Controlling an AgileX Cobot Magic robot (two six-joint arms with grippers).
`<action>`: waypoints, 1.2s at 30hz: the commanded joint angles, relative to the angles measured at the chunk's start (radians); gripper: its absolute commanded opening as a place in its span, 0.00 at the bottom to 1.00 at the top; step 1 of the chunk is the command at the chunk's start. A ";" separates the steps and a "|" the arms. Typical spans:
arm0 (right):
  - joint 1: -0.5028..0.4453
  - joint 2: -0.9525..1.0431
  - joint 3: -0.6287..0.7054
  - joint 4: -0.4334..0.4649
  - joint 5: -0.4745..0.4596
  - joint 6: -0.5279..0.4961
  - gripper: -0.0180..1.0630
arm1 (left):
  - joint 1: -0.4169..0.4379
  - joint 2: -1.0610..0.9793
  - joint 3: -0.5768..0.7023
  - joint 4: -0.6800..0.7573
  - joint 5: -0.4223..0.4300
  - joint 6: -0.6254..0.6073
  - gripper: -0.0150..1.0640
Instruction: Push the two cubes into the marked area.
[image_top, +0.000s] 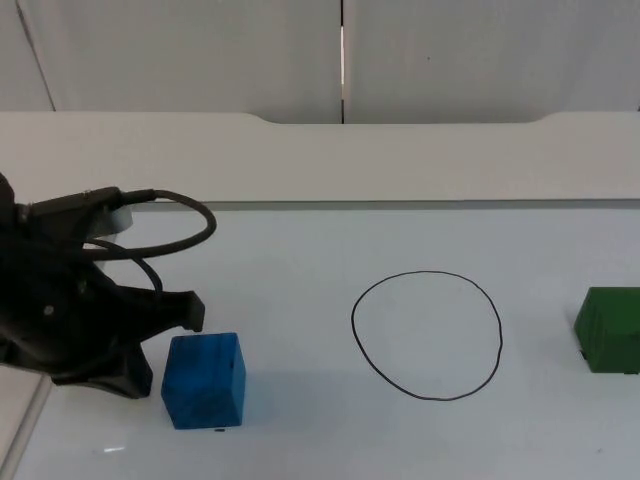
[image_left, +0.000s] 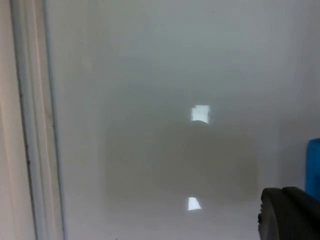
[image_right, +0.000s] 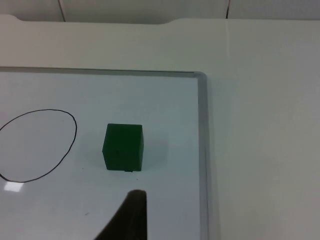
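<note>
A blue cube (image_top: 205, 380) stands at the front left of the table; a sliver of the same blue cube (image_left: 314, 167) is in the left wrist view. My left gripper (image_top: 166, 348) is low at the cube's left side, open, with one fingertip (image_top: 190, 312) just past the cube's far left corner; I cannot tell whether it touches. The marked area is a black hand-drawn circle (image_top: 427, 335) in the middle, with nothing inside. A green cube (image_top: 610, 330) sits at the right, outside the circle. My right gripper (image_right: 131, 217) hovers short of the green cube (image_right: 123, 147), apart from it.
The white board's raised left edge (image_left: 35, 150) runs close beside the left gripper. Its right edge (image_right: 202, 150) lies a little past the green cube. The grey partition wall (image_top: 320, 50) closes the back.
</note>
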 joint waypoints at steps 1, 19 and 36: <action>-0.004 -0.003 0.006 -0.005 -0.005 0.000 0.99 | -0.006 0.002 -0.001 -0.031 0.000 -0.007 0.01; -0.004 -0.003 0.006 -0.005 -0.005 0.002 0.99 | -0.099 0.002 -0.001 -0.062 0.001 -0.007 0.01; -0.004 -0.003 0.006 -0.005 -0.005 0.002 0.99 | -0.109 0.002 -0.001 -0.096 -0.017 0.005 0.01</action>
